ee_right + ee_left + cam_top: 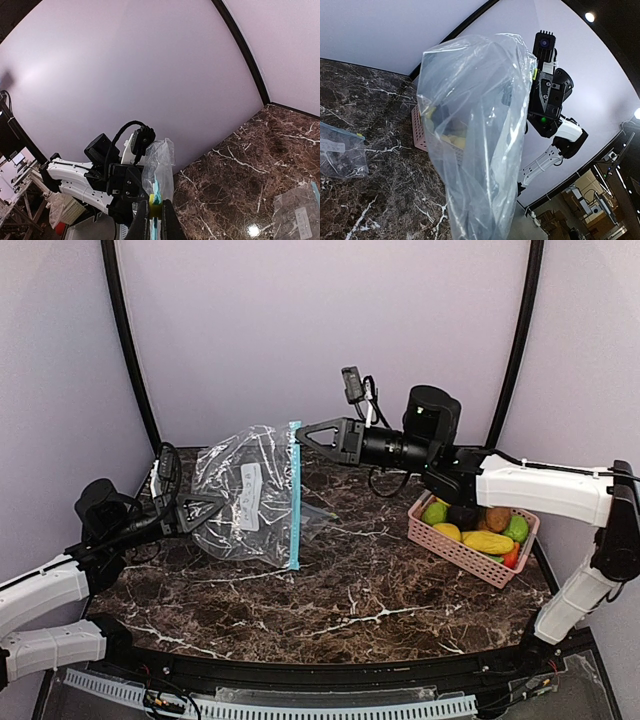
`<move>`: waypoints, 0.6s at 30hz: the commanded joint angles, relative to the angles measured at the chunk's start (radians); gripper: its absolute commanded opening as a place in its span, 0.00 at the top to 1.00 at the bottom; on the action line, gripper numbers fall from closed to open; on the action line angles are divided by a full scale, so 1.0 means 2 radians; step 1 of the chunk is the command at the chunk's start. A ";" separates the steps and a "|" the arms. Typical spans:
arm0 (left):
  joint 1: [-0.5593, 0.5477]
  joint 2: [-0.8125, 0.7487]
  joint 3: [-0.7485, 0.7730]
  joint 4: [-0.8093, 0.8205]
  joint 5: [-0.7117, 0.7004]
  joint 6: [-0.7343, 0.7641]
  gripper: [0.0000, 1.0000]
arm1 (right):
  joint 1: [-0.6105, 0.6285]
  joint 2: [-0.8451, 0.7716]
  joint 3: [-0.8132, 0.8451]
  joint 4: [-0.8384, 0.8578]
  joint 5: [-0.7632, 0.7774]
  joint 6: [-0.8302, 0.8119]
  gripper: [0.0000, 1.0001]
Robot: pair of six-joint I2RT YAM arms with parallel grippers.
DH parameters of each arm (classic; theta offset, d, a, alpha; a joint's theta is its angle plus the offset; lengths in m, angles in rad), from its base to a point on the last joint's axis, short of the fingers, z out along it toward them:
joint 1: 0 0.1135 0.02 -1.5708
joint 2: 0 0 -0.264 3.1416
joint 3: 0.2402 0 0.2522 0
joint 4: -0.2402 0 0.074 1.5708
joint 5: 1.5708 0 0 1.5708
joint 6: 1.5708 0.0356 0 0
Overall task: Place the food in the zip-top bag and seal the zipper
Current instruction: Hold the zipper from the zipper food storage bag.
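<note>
The clear zip-top bag [245, 490] hangs upright above the table, its teal zipper strip [295, 495] running down its right side. My left gripper [195, 512] is shut on the bag's left edge. In the left wrist view the bag [475, 125] fills the middle and hides the fingers. My right gripper [300, 435] is shut on the top end of the zipper. Its fingers [141, 225] pinch a yellow tab and the teal strip [156, 202]. The food [488, 541], yellow, green, brown and red pieces, lies in the pink basket [455, 552] at the right.
A second clear bag [297, 212] with a white label lies flat on the dark marble table [350, 610], behind the held one. The pink basket [418, 135] shows through the plastic in the left wrist view. Purple walls with black posts close the back and sides.
</note>
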 commanded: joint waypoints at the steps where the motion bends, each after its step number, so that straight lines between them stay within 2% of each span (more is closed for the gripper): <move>1: -0.002 -0.006 0.008 -0.046 -0.006 0.024 0.83 | 0.002 0.000 0.011 0.000 0.007 -0.012 1.00; 2: -0.002 -0.008 0.015 -0.098 -0.016 0.047 0.73 | 0.002 -0.002 0.011 -0.009 0.015 -0.019 1.00; 3: -0.002 -0.012 0.031 -0.127 -0.023 0.062 0.54 | 0.002 -0.006 0.012 -0.022 0.023 -0.027 1.00; 4: -0.002 -0.015 0.043 -0.203 -0.045 0.100 0.45 | 0.002 -0.009 0.014 -0.038 0.032 -0.037 1.00; 5: -0.002 -0.018 0.067 -0.244 -0.059 0.119 0.31 | 0.002 -0.012 0.017 -0.056 0.042 -0.049 1.00; 6: -0.002 -0.019 0.080 -0.321 -0.096 0.159 0.25 | 0.001 -0.017 0.021 -0.079 0.053 -0.060 1.00; 7: -0.002 -0.016 0.108 -0.358 -0.114 0.179 0.15 | 0.001 -0.022 0.022 -0.099 0.066 -0.074 1.00; 8: -0.002 -0.012 0.122 -0.422 -0.152 0.214 0.11 | 0.001 -0.029 0.021 -0.118 0.084 -0.085 1.00; 9: -0.002 -0.003 0.151 -0.449 -0.187 0.231 0.04 | 0.001 -0.036 0.017 -0.139 0.096 -0.096 1.00; 12: -0.001 0.035 0.204 -0.547 -0.233 0.296 0.01 | -0.001 -0.056 0.006 -0.182 0.129 -0.121 1.00; 18: -0.001 0.115 0.299 -0.600 -0.251 0.375 0.01 | -0.002 -0.070 -0.007 -0.255 0.146 -0.149 1.00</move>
